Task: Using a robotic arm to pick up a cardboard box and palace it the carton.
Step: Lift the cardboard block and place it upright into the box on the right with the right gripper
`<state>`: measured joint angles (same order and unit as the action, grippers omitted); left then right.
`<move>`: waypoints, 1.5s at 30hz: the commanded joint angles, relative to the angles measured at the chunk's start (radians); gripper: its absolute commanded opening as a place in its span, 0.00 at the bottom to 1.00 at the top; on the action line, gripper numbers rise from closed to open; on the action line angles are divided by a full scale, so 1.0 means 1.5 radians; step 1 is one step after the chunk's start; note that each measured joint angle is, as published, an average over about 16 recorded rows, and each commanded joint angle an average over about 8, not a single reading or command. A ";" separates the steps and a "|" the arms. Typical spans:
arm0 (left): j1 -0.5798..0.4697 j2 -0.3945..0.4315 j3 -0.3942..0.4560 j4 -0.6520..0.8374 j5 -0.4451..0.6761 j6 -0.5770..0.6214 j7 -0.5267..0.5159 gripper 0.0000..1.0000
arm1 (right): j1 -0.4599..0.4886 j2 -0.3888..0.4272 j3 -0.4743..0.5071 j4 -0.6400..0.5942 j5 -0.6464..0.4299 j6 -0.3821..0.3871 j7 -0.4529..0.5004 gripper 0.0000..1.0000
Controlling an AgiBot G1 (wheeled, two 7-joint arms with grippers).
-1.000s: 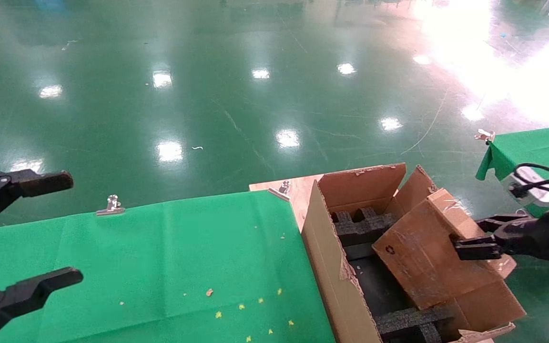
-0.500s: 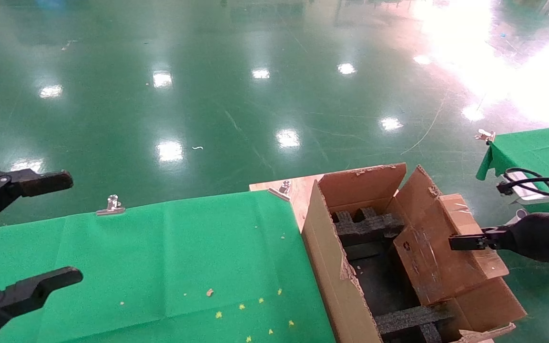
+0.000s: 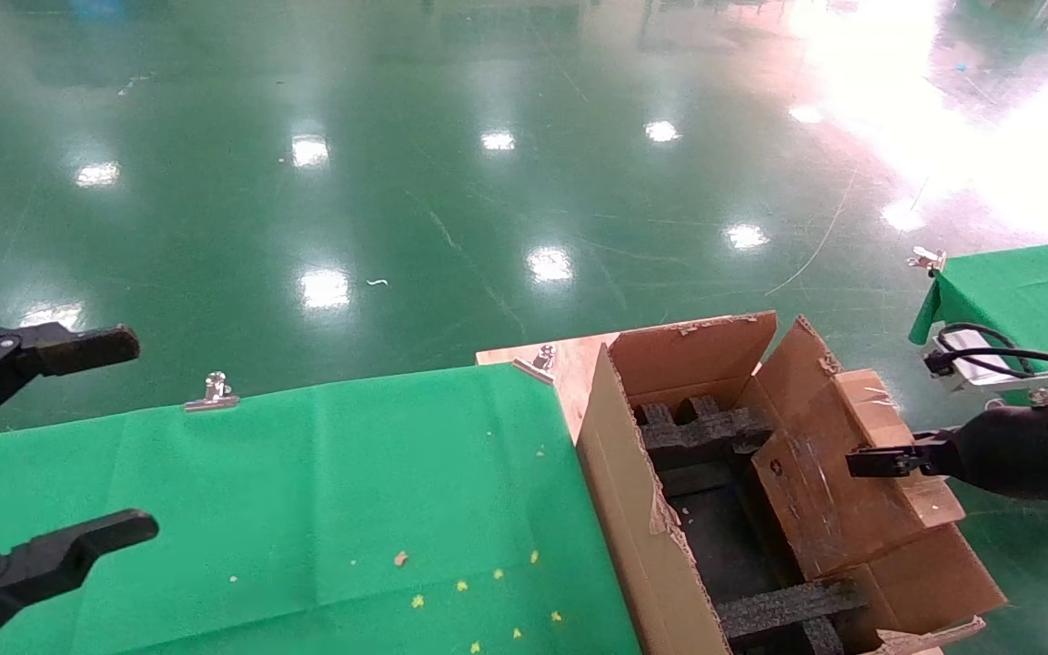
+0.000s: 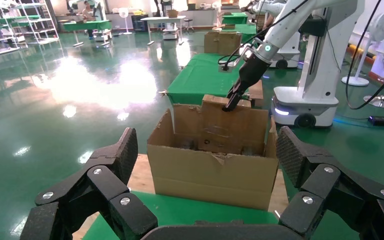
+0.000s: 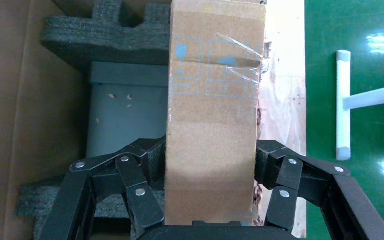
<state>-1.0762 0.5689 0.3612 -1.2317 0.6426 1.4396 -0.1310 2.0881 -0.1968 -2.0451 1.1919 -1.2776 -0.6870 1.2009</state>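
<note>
Across the lower left of the head view, green-covered bench (image 3: 306,491), with a silver clip (image 3: 213,391) on its far edge. At lower right, large brown carton (image 3: 633,509) with ragged flaps and black foam inserts (image 3: 697,432) inside. Inside the carton's right half, small cardboard box (image 3: 838,491), tilted, lower end down between the foam pieces. At right edge, right end effector (image 3: 870,462) of the robotic arm (image 4: 300,15), clamped on the cardboard box's upper end, fingers (image 5: 140,185) pressed to both sides. At lower left edge, left end effector (image 3: 51,437), idle above the bench, fingers wide apart, holding nothing.
</note>
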 commanded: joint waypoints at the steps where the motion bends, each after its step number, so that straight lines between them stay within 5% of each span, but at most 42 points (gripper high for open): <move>1: 0.000 0.000 0.000 0.000 0.000 0.000 0.000 1.00 | 0.000 -0.002 -0.005 0.008 -0.019 0.009 0.023 0.00; 20: 0.000 0.000 0.000 0.000 0.000 0.000 0.000 1.00 | -0.119 -0.110 -0.046 -0.048 -0.023 0.129 0.090 0.00; 45: 0.000 0.000 0.000 0.000 0.000 0.000 0.000 1.00 | -0.300 -0.246 0.012 -0.252 0.144 0.125 -0.076 0.05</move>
<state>-1.0762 0.5688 0.3613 -1.2316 0.6425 1.4395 -0.1310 1.6443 -0.5609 -2.0281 0.8219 -1.0667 -0.4969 1.0929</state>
